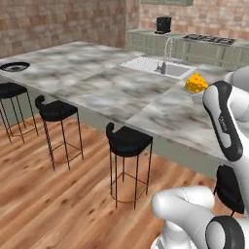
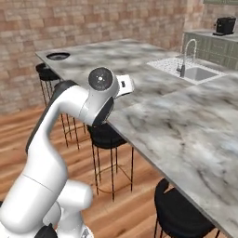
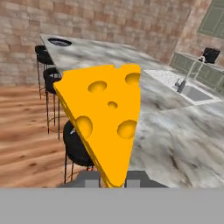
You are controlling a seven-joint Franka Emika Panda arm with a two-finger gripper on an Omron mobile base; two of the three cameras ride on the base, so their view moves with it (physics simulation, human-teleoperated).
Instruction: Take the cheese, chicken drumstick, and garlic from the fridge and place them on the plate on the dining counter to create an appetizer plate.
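Note:
The cheese [image 3: 105, 118], a yellow-orange wedge with holes, stands upright between the fingers of my gripper [image 3: 113, 179], which is shut on its narrow end. From the left base view the cheese [image 1: 196, 82] hangs just above the dining counter [image 1: 97, 82] beside my forearm. The dark round plate [image 1: 14, 66] lies at the far left end of the marbled slab, a long way from the wedge; it also appears as the plate [image 2: 58, 56] and the plate [image 3: 60, 42]. The chicken drumstick, garlic and fridge are out of view.
Black stools [image 1: 128, 140] [image 1: 56, 109] line the near side of the counter over a wooden floor. A sink with a tall tap [image 1: 163, 63] is set into the slab's far side. A black coffee machine [image 1: 163, 24] stands on the back worktop.

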